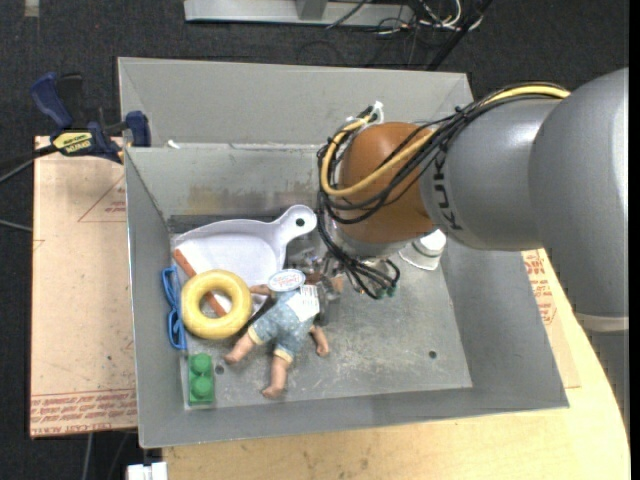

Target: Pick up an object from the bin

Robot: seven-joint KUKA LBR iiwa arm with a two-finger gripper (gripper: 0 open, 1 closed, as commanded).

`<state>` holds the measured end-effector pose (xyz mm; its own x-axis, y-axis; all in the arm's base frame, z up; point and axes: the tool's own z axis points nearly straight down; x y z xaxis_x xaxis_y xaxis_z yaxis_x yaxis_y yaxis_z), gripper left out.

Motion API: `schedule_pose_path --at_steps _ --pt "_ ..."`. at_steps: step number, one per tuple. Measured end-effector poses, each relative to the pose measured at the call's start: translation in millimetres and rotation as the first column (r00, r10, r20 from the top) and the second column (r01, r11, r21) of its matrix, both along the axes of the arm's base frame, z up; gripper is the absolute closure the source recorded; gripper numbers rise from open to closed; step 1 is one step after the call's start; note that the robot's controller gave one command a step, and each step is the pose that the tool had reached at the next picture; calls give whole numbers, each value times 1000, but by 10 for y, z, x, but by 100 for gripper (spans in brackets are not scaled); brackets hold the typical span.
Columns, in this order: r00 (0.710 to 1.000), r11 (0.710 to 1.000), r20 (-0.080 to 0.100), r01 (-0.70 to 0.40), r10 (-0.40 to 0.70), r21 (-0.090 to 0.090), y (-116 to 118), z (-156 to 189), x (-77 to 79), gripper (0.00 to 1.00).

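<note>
doll (283, 330) is the thing nearest the gripper (322, 276), lying on the bin (420, 343) floor left of centre. its upper end is tucked just beneath the tool and its bare limbs splay toward the near wall. the gripper hangs low under the orange cover (380, 183) and a tangle of cables. whether it is spread or closed, or has hold of anything, i cannot tell, because the tip is hidden.

by my reading the doll is light. the limbs look like stiff, smooth plastic and the blue cloth dress is soft around the middle. the dressed torso looks like the best place to take it, across the narrow waist, where the cloth gives some bite. the thin legs and arms look likely to slip or swing. a round label (287, 280) rests right at its upper end and might ride along.

now the bin's load, all crowded to the left. a white scoop (240, 248) sits at the back, handle pointing toward the gripper. a yellow ring (215, 305) overlaps the scoop's front lip, just beside the doll. a blue loop (171, 313) peeks out against the left wall, partly under the ring. a green block (201, 378) sits in the near left corner. a white cap (430, 246) lies on the far side of the gripper, partly hidden by the arm.
</note>
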<state>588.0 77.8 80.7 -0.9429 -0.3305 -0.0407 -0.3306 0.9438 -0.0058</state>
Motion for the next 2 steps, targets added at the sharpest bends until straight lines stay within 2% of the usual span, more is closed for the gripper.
schedule_pose_path --at_steps 1,2 --pt "1000 1000 -11 -1 1 -2 -3 107 -34 100" --pt "1000 1000 -9 -1 1 -2 -3 303 -35 100"
